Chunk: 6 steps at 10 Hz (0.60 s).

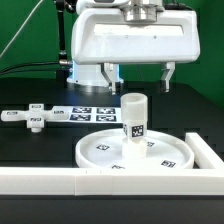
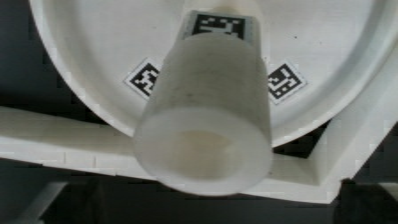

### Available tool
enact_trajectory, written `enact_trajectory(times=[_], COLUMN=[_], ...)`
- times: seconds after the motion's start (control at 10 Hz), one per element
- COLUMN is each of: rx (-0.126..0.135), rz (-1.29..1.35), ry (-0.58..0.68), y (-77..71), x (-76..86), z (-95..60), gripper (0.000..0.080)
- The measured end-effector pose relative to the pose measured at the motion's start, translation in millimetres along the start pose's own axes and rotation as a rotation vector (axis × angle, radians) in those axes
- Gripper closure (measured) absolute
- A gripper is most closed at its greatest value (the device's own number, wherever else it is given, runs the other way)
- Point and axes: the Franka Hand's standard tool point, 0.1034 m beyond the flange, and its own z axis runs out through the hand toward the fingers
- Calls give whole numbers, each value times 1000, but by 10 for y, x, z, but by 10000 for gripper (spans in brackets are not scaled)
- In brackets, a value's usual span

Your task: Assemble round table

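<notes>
The short cylindrical post [image 1: 133,120] stands upright on the large rimmed round disc [image 1: 100,150], which lies flat in the corner of the border wall. My gripper [image 1: 138,78] hangs just above the post's top with its two fingers spread wide and nothing between them. The flat cross-shaped foot piece [image 1: 35,118] lies on the table at the exterior view's left. In the wrist view I look down the post [image 2: 205,120] from above, with the disc [image 2: 98,50] and its tags under it.
The long white border wall [image 1: 60,181] runs along the front and turns up the exterior view's right side [image 1: 207,152]; it also shows in the wrist view [image 2: 54,135]. The marker board [image 1: 92,113] lies behind the disc.
</notes>
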Motion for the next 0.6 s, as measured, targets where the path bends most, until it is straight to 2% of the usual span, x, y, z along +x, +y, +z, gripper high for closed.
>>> enact_trajectory(times=[0.2, 0.4, 0.5, 0.6], rx=[4, -4, 30, 47], rz=[-11, -21, -17, -8], ry=[-16, -15, -121, -171], y=[8, 91, 68, 79], x=[-17, -21, -113, -99], z=[6, 1, 26, 34], gripper=[151, 151, 151, 151])
